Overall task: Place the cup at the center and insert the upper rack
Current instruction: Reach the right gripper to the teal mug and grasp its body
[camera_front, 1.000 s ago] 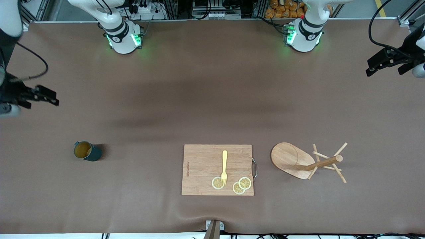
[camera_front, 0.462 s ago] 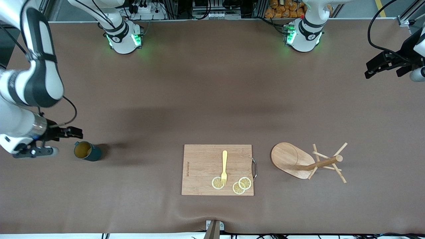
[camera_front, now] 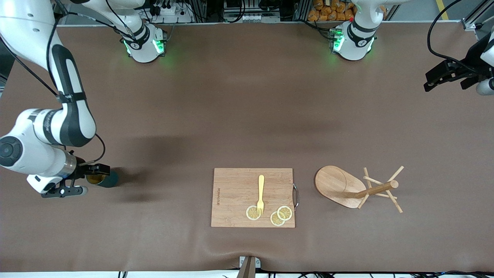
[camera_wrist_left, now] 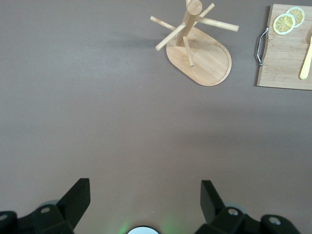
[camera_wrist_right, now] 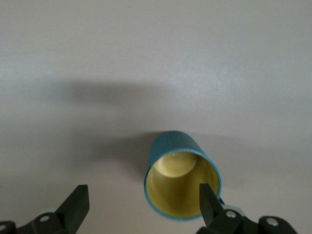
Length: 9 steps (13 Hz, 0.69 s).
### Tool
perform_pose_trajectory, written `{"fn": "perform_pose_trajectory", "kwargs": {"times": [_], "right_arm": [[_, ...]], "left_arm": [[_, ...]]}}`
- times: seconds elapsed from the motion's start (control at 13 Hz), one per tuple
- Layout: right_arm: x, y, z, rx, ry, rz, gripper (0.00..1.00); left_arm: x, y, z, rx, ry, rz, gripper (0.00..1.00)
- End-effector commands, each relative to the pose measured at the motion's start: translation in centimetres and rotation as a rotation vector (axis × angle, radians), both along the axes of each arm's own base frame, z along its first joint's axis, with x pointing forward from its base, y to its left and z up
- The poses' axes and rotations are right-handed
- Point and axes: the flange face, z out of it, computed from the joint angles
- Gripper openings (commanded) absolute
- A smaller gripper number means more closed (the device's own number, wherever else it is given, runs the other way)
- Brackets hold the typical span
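Teal cup (camera_front: pixel 108 180) half hidden under right claw (camera_front: pixel 89 180), fingers apart; left claw (camera_wrist_left: pixel 145 197) apart, waiting

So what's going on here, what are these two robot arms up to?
The right gripper has come down at the teal cup, which stands toward the right arm's end of the table; its jaws are open and have not closed on the cup yet. The left gripper waits with open jaws over the table's other end. The wooden mug rack stands untouched beside the cutting board, which carries a yellow fork and lemon slices.
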Motion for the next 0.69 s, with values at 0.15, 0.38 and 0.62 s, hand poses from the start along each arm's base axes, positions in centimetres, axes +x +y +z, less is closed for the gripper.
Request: {"fn": "perform_pose_trajectory", "kwargs": {"times": [0.15, 0.38, 0.62], "right_arm": [[0.3, 0.2, -2.6, 0.008, 0.012, -0.021, 1.0], [-0.2, -0.4, -4.9, 0.033, 0.05, -0.047, 1.0], [-0.7, -0.3, -6.6, 0.036, 0.077, -0.051, 1.0]], "left_arm": [[-0.2, 0.1, -0.1, -0.003, 0.014, -0.015, 1.0], [-0.1, 0.1, -0.1, -0.003, 0.014, -0.015, 1.0], [0.0, 0.0, -0.6, -0.003, 0.023, -0.018, 1.0]]}}
